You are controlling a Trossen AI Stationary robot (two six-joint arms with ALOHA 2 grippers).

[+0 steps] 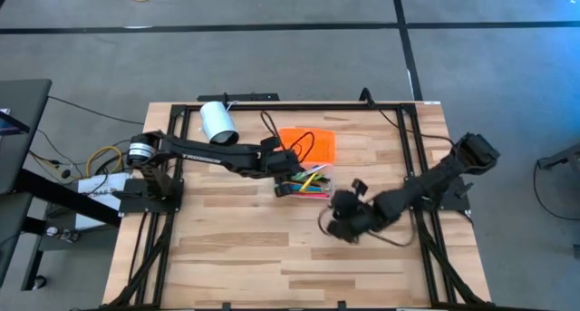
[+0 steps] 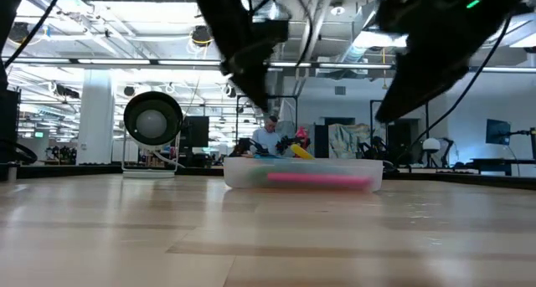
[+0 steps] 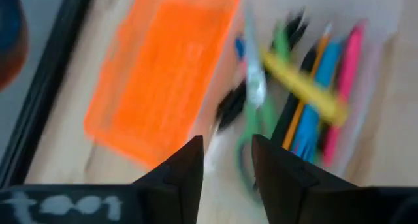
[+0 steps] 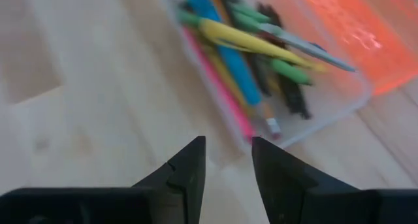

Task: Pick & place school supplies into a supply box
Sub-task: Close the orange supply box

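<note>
**Supplies all in the case; the lid is what's left**

You are at the tail of the job. The clear case [image 1: 308, 183] sits near the middle of the table [image 1: 236, 257], and the pens, pencils and markers [image 4: 245, 61] lie heaped inside it: a pink one along the near wall, blue, orange and green beside it, a yellow marker [image 3: 304, 87] lying slantwise across the top. The green-handled scissors [image 3: 255, 113] are in there too. You can see no loose supply left on the wood in the overhead view.

Your left pincer [image 1: 283, 170] hovers over the case's edge, just beside the orange ribbed lid [image 1: 308, 145], which lies flat on the table touching the case on its far side. Its fingers stand a little apart with nothing between them. Your right pincer [image 1: 349, 222] is moving near the case, on the side away from the lid, likewise parted and empty. A white cylinder [image 1: 217, 121] lies well off near the far left corner; leave it alone.

By my reading, the packing step is done and the next move, if any, is closing. That calls for care: the slanting yellow marker and the scissor blades appear to ride high, so press them level before bringing the lid over, or it may not seat.
</note>
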